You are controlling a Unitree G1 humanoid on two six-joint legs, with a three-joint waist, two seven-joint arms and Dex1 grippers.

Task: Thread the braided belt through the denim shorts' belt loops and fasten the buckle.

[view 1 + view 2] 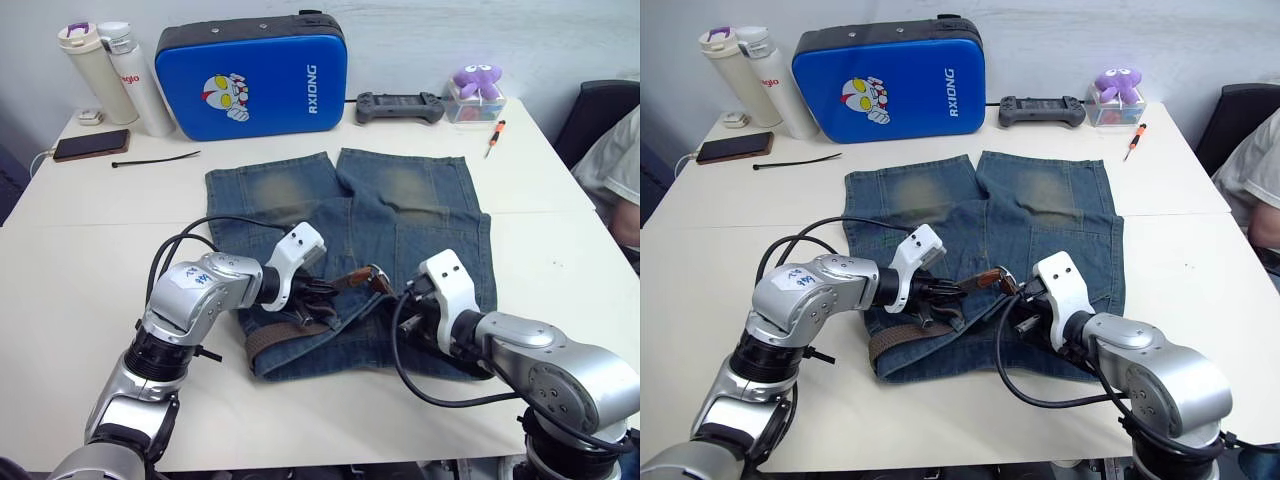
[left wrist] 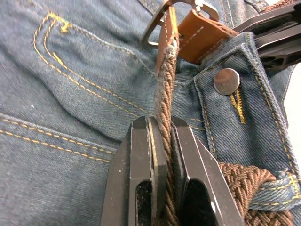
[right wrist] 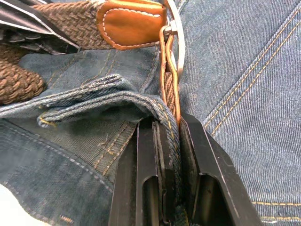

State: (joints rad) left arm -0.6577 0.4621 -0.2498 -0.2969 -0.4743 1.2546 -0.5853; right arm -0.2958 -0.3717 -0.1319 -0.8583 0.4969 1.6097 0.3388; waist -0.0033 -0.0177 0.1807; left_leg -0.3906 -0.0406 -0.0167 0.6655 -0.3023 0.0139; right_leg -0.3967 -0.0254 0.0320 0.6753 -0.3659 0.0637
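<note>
The denim shorts (image 1: 400,200) lie flat on the white table, waistband toward me. The braided belt (image 1: 290,330) runs along the waistband and passes under a belt loop (image 2: 277,188). My left gripper (image 2: 160,123) is shut on the brown woven strap just short of the buckle (image 2: 160,19) and its tan leather end piece (image 2: 202,33). My right gripper (image 3: 168,123) is shut on the belt's other end, with a fold of waistband denim caught in it, right below the buckle (image 3: 171,28). The two grippers face each other at the shorts' fly, near the metal button (image 2: 226,81).
A blue case (image 1: 250,75), two bottles (image 1: 115,70), a phone (image 1: 90,145) and a black cable tie (image 1: 155,158) lie at the back left. A game controller (image 1: 400,105), a purple toy (image 1: 477,82) and a screwdriver (image 1: 495,135) sit back right. A person (image 1: 620,170) sits at the right edge.
</note>
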